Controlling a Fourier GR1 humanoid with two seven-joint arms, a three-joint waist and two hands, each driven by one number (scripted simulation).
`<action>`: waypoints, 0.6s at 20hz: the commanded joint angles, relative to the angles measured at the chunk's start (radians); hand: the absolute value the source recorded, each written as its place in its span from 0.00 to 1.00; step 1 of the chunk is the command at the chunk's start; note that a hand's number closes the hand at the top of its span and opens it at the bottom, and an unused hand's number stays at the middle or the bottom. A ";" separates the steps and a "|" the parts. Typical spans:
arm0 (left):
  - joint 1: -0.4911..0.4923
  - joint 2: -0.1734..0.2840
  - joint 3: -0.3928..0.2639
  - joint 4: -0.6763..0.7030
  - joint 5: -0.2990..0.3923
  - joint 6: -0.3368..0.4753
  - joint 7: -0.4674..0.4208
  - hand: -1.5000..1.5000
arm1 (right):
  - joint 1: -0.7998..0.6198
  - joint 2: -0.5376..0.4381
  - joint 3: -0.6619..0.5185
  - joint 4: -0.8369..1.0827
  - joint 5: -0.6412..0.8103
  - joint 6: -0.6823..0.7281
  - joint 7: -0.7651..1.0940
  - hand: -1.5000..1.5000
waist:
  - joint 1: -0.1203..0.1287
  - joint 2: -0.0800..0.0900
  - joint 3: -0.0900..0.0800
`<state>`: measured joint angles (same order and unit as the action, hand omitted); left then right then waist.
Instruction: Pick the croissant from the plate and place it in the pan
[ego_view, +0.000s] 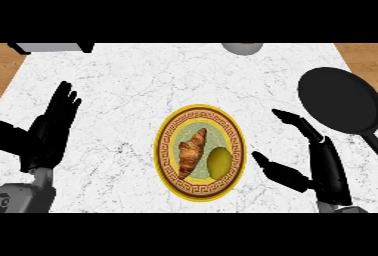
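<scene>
A brown croissant (192, 152) lies on the left half of a yellow-rimmed patterned plate (166, 135) in the middle of the marble counter. Beside it on the same plate sits a green-yellow round fruit (219, 162). A black pan (339, 100) rests at the right, its handle running toward the lower right edge. My right hand (322, 162) hovers open just right of the plate, thumb and fingers spread, holding nothing. At the left my left hand (52, 127) rests open with fingers up.
A grey appliance (52, 47) sits at the back left corner. A pale round bowl (242, 48) shows at the back edge. Wooden floor shows beyond both sides of the counter (125, 85).
</scene>
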<state>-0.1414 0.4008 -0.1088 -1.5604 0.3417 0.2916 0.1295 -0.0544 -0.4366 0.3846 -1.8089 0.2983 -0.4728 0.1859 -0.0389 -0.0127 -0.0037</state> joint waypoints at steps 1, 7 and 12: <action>-0.047 -0.010 -0.015 0.041 -0.010 -0.015 0.022 0.50 | 0.032 -0.077 0.097 -0.137 0.215 0.023 0.171 0.00 | 0.009 0.007 0.000; -0.043 -0.022 -0.032 0.007 -0.035 -0.021 0.042 0.50 | -0.197 -0.052 0.130 -0.220 0.297 0.289 0.528 0.00 | 0.042 0.011 0.001; -0.074 -0.029 0.008 0.071 -0.007 -0.057 0.008 0.50 | -0.412 -0.001 0.187 -0.071 0.307 0.512 0.686 0.00 | 0.057 0.017 0.000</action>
<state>-0.1751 0.3736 -0.1207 -1.5324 0.3272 0.2522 0.1401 -0.3176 -0.4816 0.5355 -1.9493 0.5834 -0.1052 0.7345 0.0083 -0.0005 -0.0033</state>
